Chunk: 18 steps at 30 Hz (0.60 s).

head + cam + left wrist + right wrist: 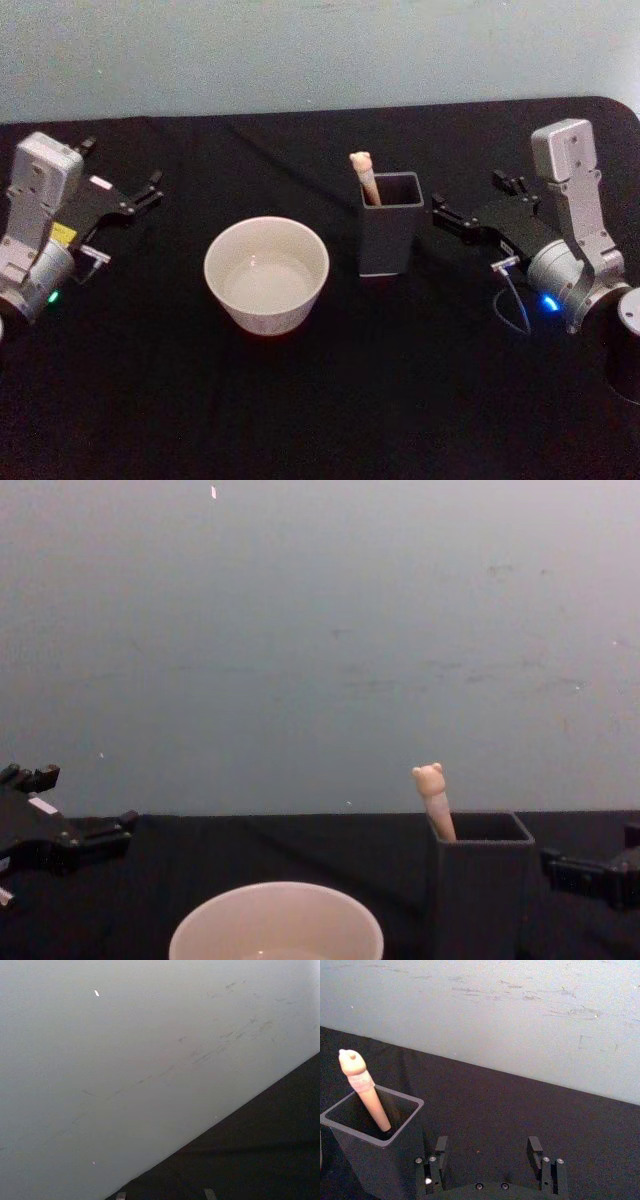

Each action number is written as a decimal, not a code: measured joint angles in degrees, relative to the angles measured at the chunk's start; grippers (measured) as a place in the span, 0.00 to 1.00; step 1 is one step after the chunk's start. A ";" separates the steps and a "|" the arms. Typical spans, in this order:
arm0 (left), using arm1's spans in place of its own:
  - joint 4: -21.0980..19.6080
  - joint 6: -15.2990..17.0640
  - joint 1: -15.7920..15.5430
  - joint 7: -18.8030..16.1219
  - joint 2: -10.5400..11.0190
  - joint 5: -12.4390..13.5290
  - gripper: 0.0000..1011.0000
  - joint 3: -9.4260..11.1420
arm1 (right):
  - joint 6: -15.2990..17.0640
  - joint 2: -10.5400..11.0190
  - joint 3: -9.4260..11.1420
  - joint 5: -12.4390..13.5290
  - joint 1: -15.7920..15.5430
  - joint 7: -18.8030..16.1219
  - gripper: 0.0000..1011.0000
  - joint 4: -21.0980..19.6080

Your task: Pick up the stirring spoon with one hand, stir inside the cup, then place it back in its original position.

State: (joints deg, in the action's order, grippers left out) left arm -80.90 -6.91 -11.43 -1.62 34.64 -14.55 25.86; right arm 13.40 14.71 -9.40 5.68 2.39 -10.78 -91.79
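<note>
Stirring spoon (365, 178) stands in the dark grey holder (391, 238), bowl end down inside, bear-head top up. Long axis near vertical but tilted: in head view the handle leans toward abt 11 o'clock, resting against the holder's left-rear corner; only the cream handle shows above the rim. Chest view has the same lean, bear head (429, 777) up and left of the holder (480, 890). In right wrist view the handle (367, 1095) runs down into the holder's open mouth (370, 1125); bowl prob. at the bottom, too dark to tell.

Cup (266, 274) sits on the black table (330, 400) at abt 9 o'clock from the holder, near but apart, open side up.

Right gripper (447, 213) is just beside the holder at its 3 o'clock, fingers pointing toward it, not touching. Jaws spread apart w/ nothing between; in wrist view both fingers (441, 1146) flank bare cloth.

Left gripper (148, 190) parked well apart at the cup's 10 o'clock, near the table's left edge; its jaws are open.
</note>
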 joint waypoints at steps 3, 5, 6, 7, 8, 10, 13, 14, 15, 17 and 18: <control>0.00 0.00 0.00 0.00 0.00 0.00 0.99 0.00 | 0.00 0.01 0.00 0.00 0.00 0.00 0.99 0.00; 0.00 0.00 0.00 0.00 0.00 0.00 0.99 0.00 | 0.00 0.00 0.00 0.00 0.00 0.00 0.99 0.00; 0.00 0.00 0.00 0.00 0.00 0.00 0.99 0.00 | 0.00 0.00 0.00 0.00 0.00 0.00 0.99 0.00; 0.00 0.00 0.00 0.00 0.00 0.00 0.99 0.00 | 0.00 0.00 0.00 0.00 0.00 0.00 0.99 0.00; 0.00 0.00 0.00 0.00 0.00 0.00 0.99 0.00 | 0.00 0.00 0.00 0.00 0.00 0.00 0.99 0.00; 0.00 0.00 0.00 0.00 0.00 0.00 0.99 0.00 | 0.00 0.00 0.00 0.00 0.00 0.00 0.99 0.00; 0.00 0.00 0.00 0.00 0.00 0.00 0.99 0.00 | 0.01 0.00 0.00 0.00 0.00 0.00 0.99 0.00; 0.00 0.00 0.00 0.00 0.00 0.00 0.99 0.00 | 0.01 0.00 0.00 0.00 0.00 0.00 0.99 0.00; 0.00 0.00 0.00 0.00 0.00 0.00 0.99 0.00 | 0.00 0.00 0.00 0.00 0.00 0.00 0.99 0.00; 0.00 0.00 0.00 0.00 0.00 0.00 0.99 0.00 | 0.01 0.00 0.00 0.00 0.00 0.00 0.99 0.00; 0.00 0.00 0.00 0.00 0.00 0.00 0.99 0.00 | 0.01 0.00 0.00 0.00 -0.01 0.00 0.99 0.00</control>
State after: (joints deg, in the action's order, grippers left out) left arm -80.90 -6.91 -11.43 -1.62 34.65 -14.55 25.86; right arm 13.41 14.71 -9.40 5.68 2.39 -10.78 -91.79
